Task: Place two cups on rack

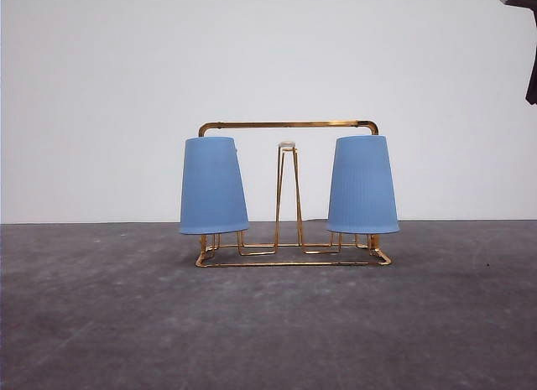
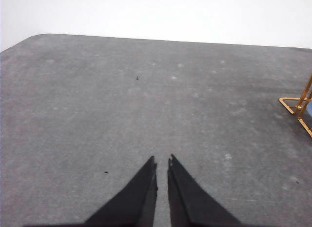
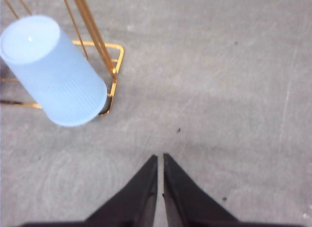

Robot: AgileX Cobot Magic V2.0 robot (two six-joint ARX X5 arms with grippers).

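Two light blue ribbed cups sit upside down on the gold wire rack (image 1: 289, 124) in the front view, one cup (image 1: 212, 185) at its left end and the other cup (image 1: 362, 184) at its right end. A bare prong with a white cap (image 1: 287, 144) stands between them. In the right wrist view the right-end cup (image 3: 52, 71) rests over the rack's corner (image 3: 116, 61), and my right gripper (image 3: 160, 158) is shut and empty, apart from it over the table. My left gripper (image 2: 162, 161) is shut and empty above bare table, with a corner of the rack (image 2: 296, 106) off to one side.
The grey table (image 1: 268, 323) stretches open in front of the rack and to both sides. A white wall stands behind. A dark part of an arm (image 1: 523, 21) hangs at the top right of the front view.
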